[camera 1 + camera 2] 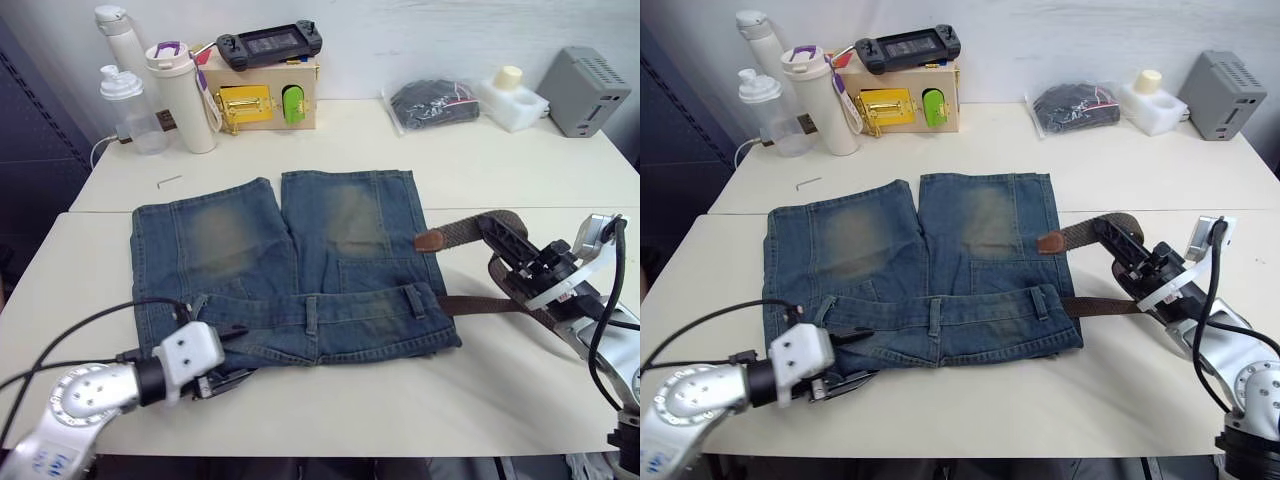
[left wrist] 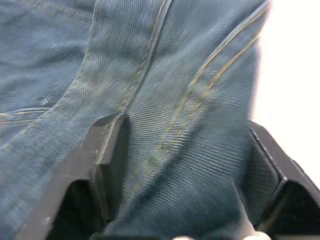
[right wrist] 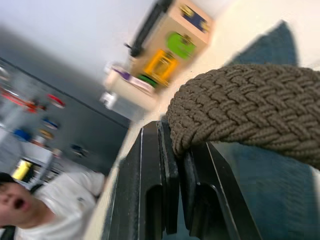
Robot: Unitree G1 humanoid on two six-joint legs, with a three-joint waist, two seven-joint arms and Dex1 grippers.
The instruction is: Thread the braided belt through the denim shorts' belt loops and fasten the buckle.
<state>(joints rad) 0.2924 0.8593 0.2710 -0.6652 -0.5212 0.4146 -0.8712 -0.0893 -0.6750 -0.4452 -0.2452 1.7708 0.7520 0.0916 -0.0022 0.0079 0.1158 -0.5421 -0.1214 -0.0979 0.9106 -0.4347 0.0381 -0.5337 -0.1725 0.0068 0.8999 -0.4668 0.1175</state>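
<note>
Risk: the braided dark brown woven belt [image 1: 470, 232] could slip out of the right gripper [image 1: 500, 240] before its tip reaches a loop, since the pinch sits on a bend of springy weave.
Second risk: the waistband may bunch or drag when the belt is pushed, because no part of the cloth is held.
Right gripper: closed on a fold of the belt; the right wrist view shows the weave wedged between the two black fingers [image 3: 165, 180].
Left gripper [image 1: 215, 380]: at the near left corner of the shorts, denim lying between its spread fingers; it is opening, not clamped on the cloth.
Faded blue denim shorts [image 1: 290, 265]: flat on the white table [image 1: 480, 170], waistband toward the robot, legs pointing away, paler yellowish patches on both legs.
Belt position: right of the shorts, looped, its leather-capped tip held in the air over the right leg's edge, a lower run reaching the waistband.
Short narrow denim belt loops [image 1: 312, 316]: appear unthreaded across the front.
Buckle: not made out.
</note>
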